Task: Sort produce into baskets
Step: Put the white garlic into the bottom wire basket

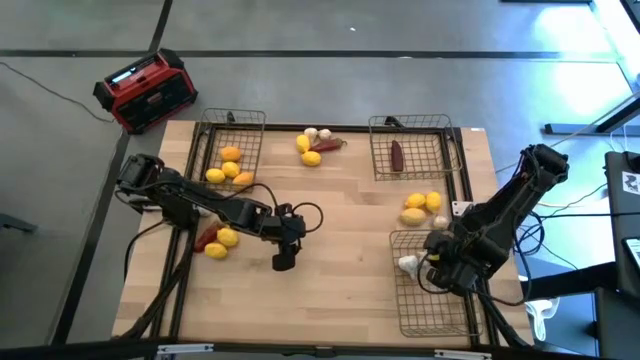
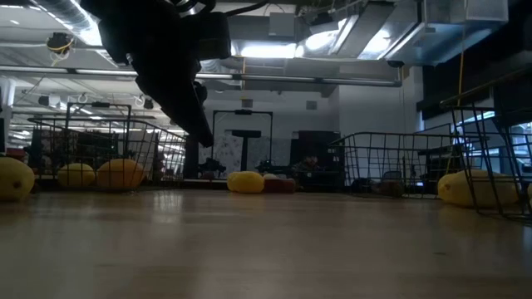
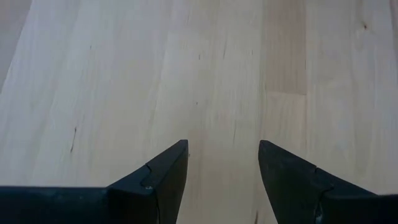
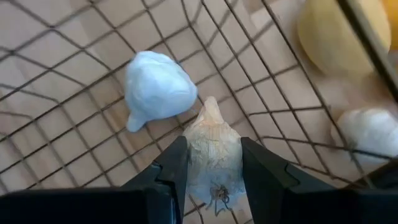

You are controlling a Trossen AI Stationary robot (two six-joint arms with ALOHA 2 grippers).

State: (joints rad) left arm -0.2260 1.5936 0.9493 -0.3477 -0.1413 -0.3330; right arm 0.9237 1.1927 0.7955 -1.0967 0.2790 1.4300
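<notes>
The right tool [image 4: 211,171] hangs over the wire basket [image 1: 432,290] at the lower right of the overhead picture, pinching a pale garlic bulb [image 4: 212,152] between its two fingers. Just beside the bulb, a whiter garlic bulb [image 4: 157,87] lies on the mesh floor of that basket, close to the fingertips; I cannot tell if the two bulbs touch. Another white bulb [image 4: 373,130] sits at the right edge of the wrist picture, beyond a basket wire.

The left tool [image 1: 284,258] sits low over bare tabletop [image 1: 350,250] near the lower middle of the overhead picture, fingers spread apart with nothing between them; its wrist picture shows only wood past the tips.

To the left of that tool, two yellow lemons [image 1: 226,238] and a dark red piece [image 1: 205,238] lie together on the wood. The upper-left basket [image 1: 230,150] holds yellow and orange fruits [image 1: 230,168]. The upper-right basket [image 1: 412,148] holds one dark red piece [image 1: 398,155]. Between those two baskets lies a small mixed pile [image 1: 316,146]. Three yellow fruits [image 1: 422,206] rest on the wood right of centre, above the lower-right basket.
</notes>
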